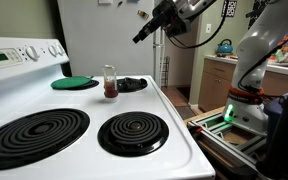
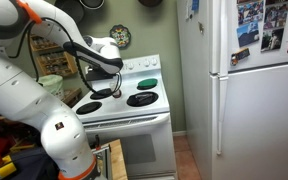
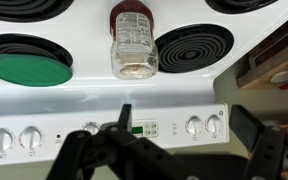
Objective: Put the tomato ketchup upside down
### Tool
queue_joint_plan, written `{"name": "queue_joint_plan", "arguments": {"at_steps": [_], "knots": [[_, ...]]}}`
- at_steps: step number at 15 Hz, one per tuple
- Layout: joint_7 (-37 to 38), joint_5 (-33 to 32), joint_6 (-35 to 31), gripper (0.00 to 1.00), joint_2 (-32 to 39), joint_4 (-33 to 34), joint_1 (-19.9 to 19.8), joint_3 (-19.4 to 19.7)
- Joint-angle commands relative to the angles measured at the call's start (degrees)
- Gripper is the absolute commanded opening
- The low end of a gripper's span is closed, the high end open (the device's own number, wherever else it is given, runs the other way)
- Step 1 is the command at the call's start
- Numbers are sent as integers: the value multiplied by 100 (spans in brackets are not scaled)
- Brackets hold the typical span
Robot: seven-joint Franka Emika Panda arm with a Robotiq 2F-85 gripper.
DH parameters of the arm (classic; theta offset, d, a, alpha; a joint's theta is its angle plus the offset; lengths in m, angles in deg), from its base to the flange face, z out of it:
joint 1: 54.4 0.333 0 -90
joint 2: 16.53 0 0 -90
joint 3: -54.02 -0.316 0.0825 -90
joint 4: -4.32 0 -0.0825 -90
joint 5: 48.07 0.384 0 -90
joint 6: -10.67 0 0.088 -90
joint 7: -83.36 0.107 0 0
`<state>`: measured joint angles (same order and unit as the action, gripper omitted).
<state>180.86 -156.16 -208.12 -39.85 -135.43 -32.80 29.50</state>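
Note:
The tomato ketchup is a small clear bottle that stands on end in the middle of the white stove top, with dark red sauce in its lower part. The wrist view shows it between the burners, its pale clear end toward the camera. My gripper hangs high in the air above and to one side of the bottle, well apart from it. Its two black fingers are spread and hold nothing in the wrist view, over the stove's control panel.
A flat green disc lies to one side of the bottle and a black object to the other. Coil burners sit in front. A white fridge stands beside the stove.

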Motion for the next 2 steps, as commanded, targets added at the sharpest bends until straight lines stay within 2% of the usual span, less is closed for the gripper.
{"name": "queue_joint_plan", "arguments": {"at_steps": [1,2], "knots": [[-62,63,-25,100,-1,-22,-85,-67],[-62,63,-25,100,5,-22,-85,-66]]}}
